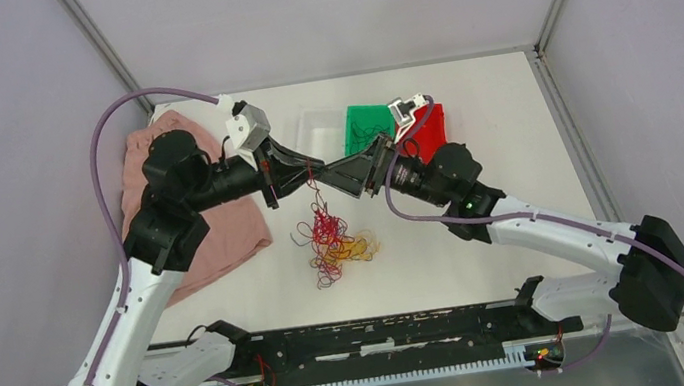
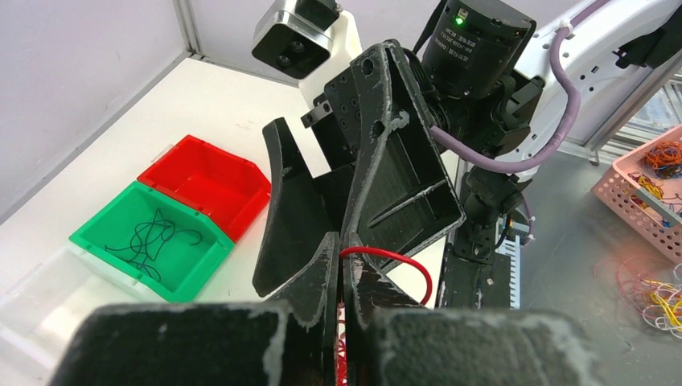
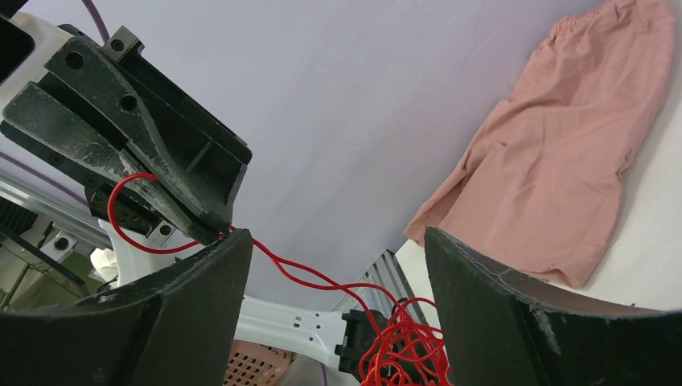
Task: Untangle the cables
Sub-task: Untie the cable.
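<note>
The cables [image 1: 330,240] lie in a red, yellow-orange and dark tangle on the white table in front of both grippers. My left gripper [image 1: 304,170] hangs above them, shut on a red cable [image 2: 402,261] that loops out beside its tips [image 2: 340,245]. That red cable [image 3: 322,281] runs down from the left gripper [image 3: 145,161] to the red bundle below. My right gripper [image 1: 336,176] faces the left one tip to tip and stands open [image 3: 336,241]. The red strand passes close by its left finger [image 3: 201,289], and nothing is gripped between its fingers.
A green bin [image 1: 369,127] holding dark wires, a red bin [image 1: 425,131] and a clear container [image 1: 319,131] sit at the back. A pink cloth [image 1: 190,214] lies at the left. A pink basket [image 2: 647,189] of wires stands off the table.
</note>
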`<state>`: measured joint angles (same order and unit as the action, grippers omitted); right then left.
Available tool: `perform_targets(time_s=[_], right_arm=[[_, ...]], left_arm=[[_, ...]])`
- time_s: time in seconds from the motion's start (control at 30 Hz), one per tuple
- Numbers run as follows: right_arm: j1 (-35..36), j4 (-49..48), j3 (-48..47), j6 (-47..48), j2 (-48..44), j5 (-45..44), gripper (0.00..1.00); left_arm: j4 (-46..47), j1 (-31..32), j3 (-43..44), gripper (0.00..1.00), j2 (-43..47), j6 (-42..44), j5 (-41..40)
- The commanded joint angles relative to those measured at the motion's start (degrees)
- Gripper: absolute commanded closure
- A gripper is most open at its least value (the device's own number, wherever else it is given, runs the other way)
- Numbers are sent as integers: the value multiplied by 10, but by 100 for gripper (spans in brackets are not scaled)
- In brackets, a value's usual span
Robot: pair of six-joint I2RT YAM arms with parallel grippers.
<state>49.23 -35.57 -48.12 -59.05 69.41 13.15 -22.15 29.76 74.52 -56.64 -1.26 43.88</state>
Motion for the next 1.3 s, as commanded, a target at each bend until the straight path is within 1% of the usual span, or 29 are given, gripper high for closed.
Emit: perform_targets(time_s=[0.0,0.27,0.9,1.27], right_arm=[[1,-51,-33,-15,14,23,15],[10,-58,-24,-15,18,25,16],[14,-63,13,-18,-26,14,17],[16,-54,-12,-4,2,-15,17]], left_arm=[[28,3,5,97,0,7,2],[28,3,7,97,-2,10,2],[35,3,6,97,-10,13,-15],[41,2,11,97,-5,-29,-11]])
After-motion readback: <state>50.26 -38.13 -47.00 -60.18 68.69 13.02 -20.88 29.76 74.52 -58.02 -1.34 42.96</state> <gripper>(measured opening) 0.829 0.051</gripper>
